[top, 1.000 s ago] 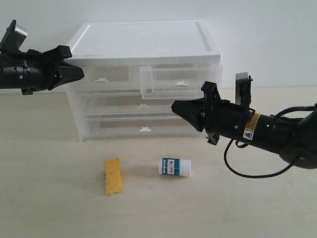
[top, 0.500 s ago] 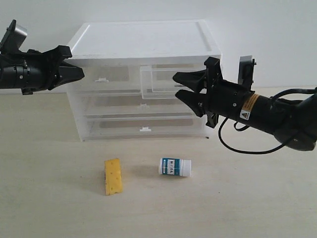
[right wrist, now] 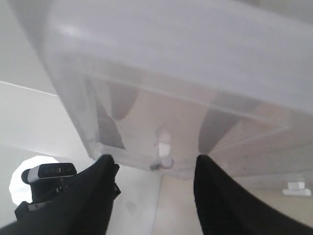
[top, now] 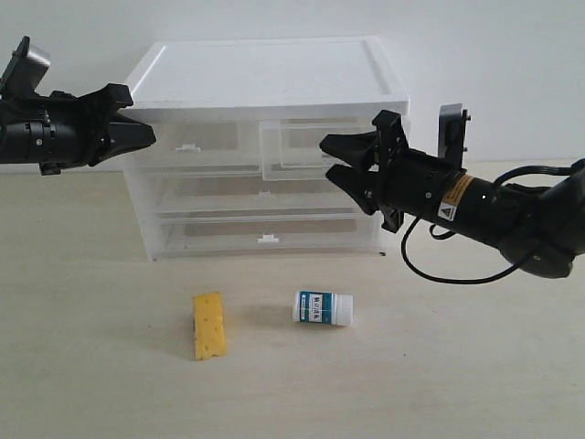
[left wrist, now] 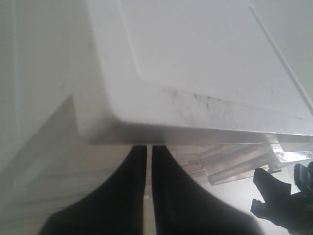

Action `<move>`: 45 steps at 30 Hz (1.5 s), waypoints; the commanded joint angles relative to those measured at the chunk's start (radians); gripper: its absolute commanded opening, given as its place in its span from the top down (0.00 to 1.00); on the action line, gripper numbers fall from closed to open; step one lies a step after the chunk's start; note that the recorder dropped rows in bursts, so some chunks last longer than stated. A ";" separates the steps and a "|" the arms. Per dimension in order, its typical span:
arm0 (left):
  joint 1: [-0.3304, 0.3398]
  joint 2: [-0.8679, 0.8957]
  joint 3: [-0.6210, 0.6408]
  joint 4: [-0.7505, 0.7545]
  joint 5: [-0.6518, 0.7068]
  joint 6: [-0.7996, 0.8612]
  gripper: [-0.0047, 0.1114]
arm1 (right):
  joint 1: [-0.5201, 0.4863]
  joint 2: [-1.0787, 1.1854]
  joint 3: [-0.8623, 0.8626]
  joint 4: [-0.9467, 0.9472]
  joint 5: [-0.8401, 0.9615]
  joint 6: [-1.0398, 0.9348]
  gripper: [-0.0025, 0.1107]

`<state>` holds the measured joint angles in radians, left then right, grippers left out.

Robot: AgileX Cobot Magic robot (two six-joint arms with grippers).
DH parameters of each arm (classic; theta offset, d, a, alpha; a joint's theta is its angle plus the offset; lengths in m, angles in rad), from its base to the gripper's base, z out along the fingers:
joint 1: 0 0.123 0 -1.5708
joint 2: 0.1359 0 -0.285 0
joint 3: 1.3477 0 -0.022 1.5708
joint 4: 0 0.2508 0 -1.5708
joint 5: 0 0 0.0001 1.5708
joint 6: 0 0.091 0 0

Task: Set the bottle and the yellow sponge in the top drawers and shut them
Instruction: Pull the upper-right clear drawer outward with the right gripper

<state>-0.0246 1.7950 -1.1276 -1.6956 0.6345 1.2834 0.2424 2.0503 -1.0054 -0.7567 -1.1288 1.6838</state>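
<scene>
Inspector: Claws?
Aide: Right claw [top: 326, 156] about half open at the right top drawer [top: 297, 151], which sits partly out. Left claw [top: 146, 135] pressed together beside the cabinet [top: 265, 73].
Inspector: Items?
Aide: Bottle [top: 323, 307] and yellow sponge [top: 209, 325] lie apart on the surface [top: 91, 366].

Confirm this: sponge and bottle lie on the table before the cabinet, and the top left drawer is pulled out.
Wrong drawer. In the exterior view the top right drawer is pulled out; the top left drawer is shut. The sponge and bottle do lie on the table before the cabinet.
</scene>
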 commanded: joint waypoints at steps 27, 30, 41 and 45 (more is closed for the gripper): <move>0.001 -0.001 -0.013 -0.012 0.005 0.018 0.93 | -0.003 -0.005 0.005 -0.096 -0.092 -0.057 0.98; 0.001 -0.001 -0.013 -0.012 0.005 0.018 0.93 | -0.003 -0.005 0.020 -0.099 -0.092 -0.063 0.98; 0.001 -0.001 -0.013 -0.012 0.003 0.018 0.93 | -0.003 -0.005 0.077 -0.121 -0.092 -0.068 0.98; 0.001 -0.001 -0.013 -0.012 0.003 0.018 0.93 | -0.003 -0.005 0.077 -0.143 -0.092 -0.068 0.98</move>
<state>-0.0246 1.7950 -1.1276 -1.6917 0.6345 1.2934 0.2406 2.0520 -0.9363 -0.8519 -1.2282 1.6299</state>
